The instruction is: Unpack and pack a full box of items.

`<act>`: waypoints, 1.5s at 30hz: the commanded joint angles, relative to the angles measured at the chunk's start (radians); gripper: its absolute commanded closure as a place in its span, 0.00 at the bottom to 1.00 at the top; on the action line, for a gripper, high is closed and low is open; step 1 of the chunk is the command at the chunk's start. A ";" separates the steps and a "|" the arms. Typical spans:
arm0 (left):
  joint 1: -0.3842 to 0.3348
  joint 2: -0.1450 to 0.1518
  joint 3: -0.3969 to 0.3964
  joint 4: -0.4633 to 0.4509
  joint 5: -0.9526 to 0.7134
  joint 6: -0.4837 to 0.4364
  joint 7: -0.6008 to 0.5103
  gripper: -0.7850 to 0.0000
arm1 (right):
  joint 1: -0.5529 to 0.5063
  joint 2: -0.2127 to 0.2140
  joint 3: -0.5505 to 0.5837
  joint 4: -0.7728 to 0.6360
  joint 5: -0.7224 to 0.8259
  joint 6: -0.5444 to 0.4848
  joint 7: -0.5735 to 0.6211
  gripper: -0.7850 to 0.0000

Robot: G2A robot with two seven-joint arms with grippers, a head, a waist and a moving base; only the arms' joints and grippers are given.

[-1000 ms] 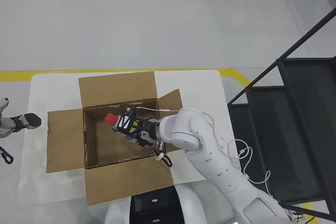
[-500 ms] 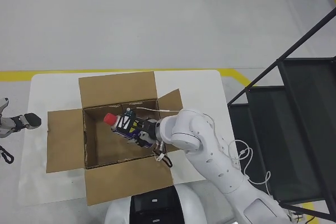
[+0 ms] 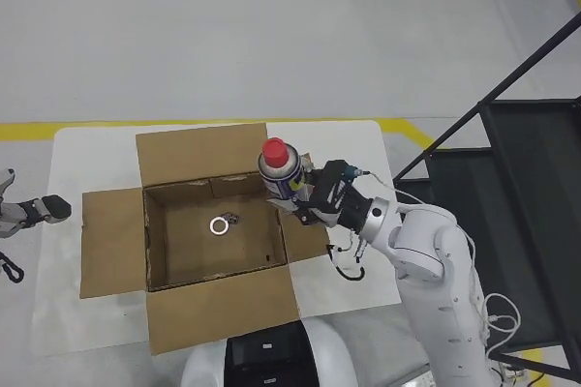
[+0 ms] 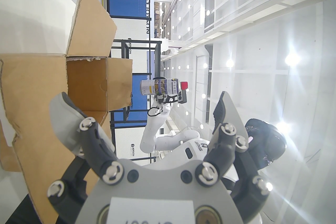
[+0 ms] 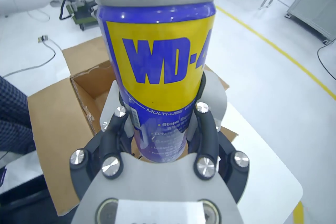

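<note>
One spray can (image 3: 281, 166) is what you have in hand: a blue and yellow body, a grey metal shoulder and a red cap, standing upright with the cap up. Your right claw (image 3: 303, 193) is clenched round its lower half, both fingers (image 5: 207, 114) pressed to the can's sides, and it holds the can in the air over the right wall of the open cardboard box (image 3: 111, 242), near the far corner. A second ago the can lay tilted down inside the box with your right arm stretched over the opening; now arm and can are lifted out, and the box floor shows a small white ring (image 3: 219, 225) with a small dark piece (image 3: 230, 215) just beside it. Your left claw (image 4: 143, 104) has not moved; it hangs released, fingers spread, off the worktop's left edge. The box sits with all four flaps folded out on a white worktop (image 3: 344, 145). Behind it you see a pale grey floor with a yellow line (image 3: 39, 129), and a dark metal shelf rack stands to the right.
</note>
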 commanded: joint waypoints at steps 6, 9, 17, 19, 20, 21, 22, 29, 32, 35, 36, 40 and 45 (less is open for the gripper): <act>0.000 0.000 0.000 0.000 0.000 0.000 0.000 0.00 | -0.031 0.003 0.020 0.007 -0.004 -0.003 -0.078 1.00; 0.000 0.000 0.000 0.000 0.000 0.000 0.000 0.00 | -0.031 0.003 0.020 0.007 -0.004 -0.003 -0.078 1.00; 0.000 0.000 0.000 0.000 0.000 0.000 0.000 0.00 | -0.031 0.003 0.020 0.007 -0.004 -0.003 -0.078 1.00; 0.000 0.000 0.000 0.000 0.000 0.000 0.000 0.00 | -0.031 0.003 0.020 0.007 -0.004 -0.003 -0.078 1.00; 0.000 0.000 0.000 0.000 0.000 0.000 0.000 0.00 | -0.031 0.004 0.023 0.005 -0.009 0.008 -0.086 1.00; 0.000 0.000 0.000 0.000 0.000 0.000 0.000 0.00 | -0.033 0.005 0.028 0.004 -0.002 0.018 -0.101 1.00; 0.000 0.000 0.000 0.000 0.000 0.000 0.000 0.00 | -0.033 0.007 0.041 0.001 0.005 0.022 -0.122 1.00; 0.000 0.000 0.000 0.000 0.000 0.000 0.000 0.00 | -0.108 0.027 0.234 0.014 0.019 -0.034 -0.321 1.00; 0.000 0.000 0.000 0.000 0.000 0.000 0.000 0.00 | -0.162 0.032 0.292 0.058 -0.038 -0.045 -0.422 1.00; 0.000 0.000 0.000 0.000 0.000 0.000 0.000 0.00 | -0.201 0.035 0.314 0.142 -0.108 -0.036 -0.533 1.00; 0.000 0.000 0.000 0.000 0.000 0.000 0.000 0.00 | -0.211 0.034 0.314 0.183 -0.118 -0.018 -0.571 1.00; 0.000 0.000 0.000 0.000 0.000 0.000 0.000 0.00 | -0.221 0.033 0.287 0.333 -0.174 0.045 -0.675 1.00; 0.000 0.000 0.000 0.000 0.000 0.000 0.000 0.00 | -0.216 0.031 0.253 0.434 -0.200 0.098 -0.759 1.00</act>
